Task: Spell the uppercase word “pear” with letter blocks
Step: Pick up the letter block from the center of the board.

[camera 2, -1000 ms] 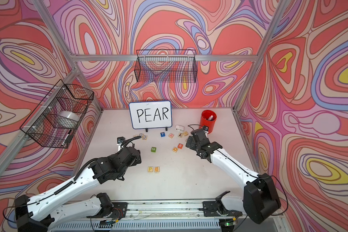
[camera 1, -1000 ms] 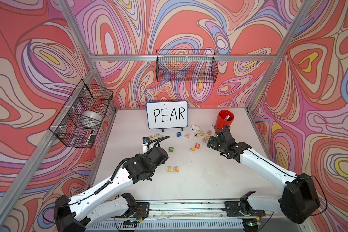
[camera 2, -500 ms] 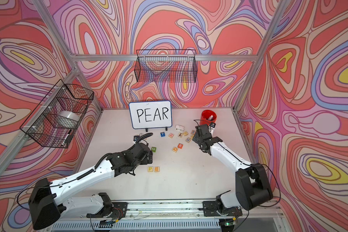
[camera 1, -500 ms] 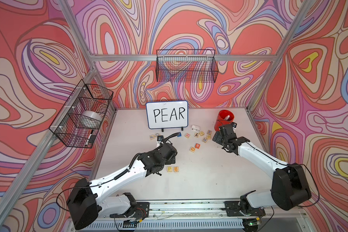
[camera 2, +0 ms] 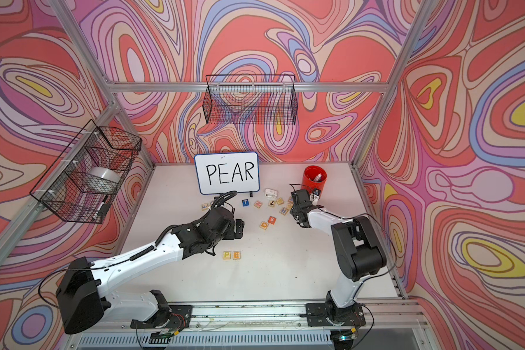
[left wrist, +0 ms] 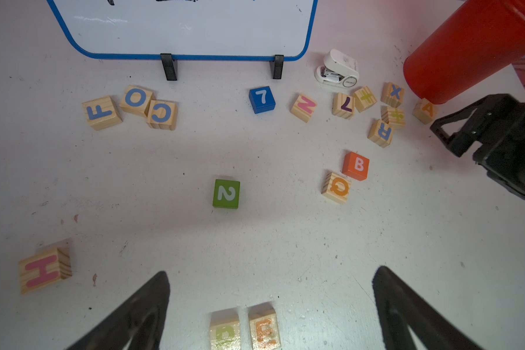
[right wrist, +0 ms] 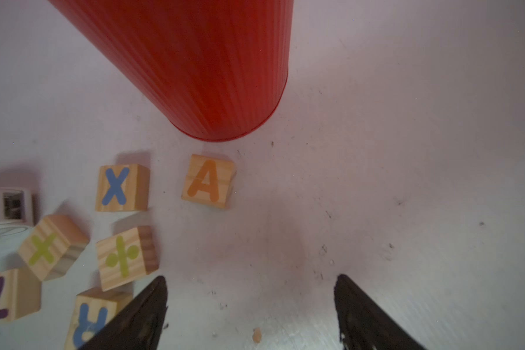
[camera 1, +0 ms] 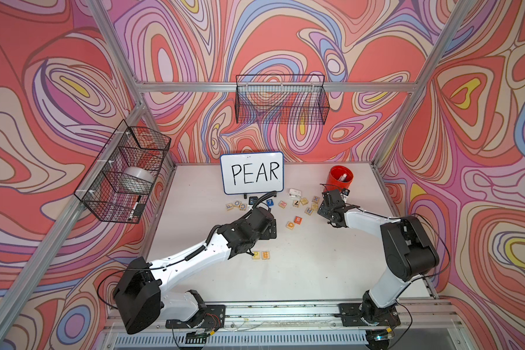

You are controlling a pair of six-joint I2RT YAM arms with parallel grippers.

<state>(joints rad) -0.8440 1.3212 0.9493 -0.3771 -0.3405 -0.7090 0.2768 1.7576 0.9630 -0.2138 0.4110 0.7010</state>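
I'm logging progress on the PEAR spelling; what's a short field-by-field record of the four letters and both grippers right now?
placed: P block, E block, side by side near the table's front
A block: loose, close to the base of the red cup
R block: loose among the blocks near the cup
left gripper: open, empty, near the placed pair
right gripper: open, empty, pointed toward the A block
remaining: A, R

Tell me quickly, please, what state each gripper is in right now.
Left gripper: open, holding nothing.
Right gripper: open, holding nothing; the pale-wood cube printed with an orange A lies ahead of it.
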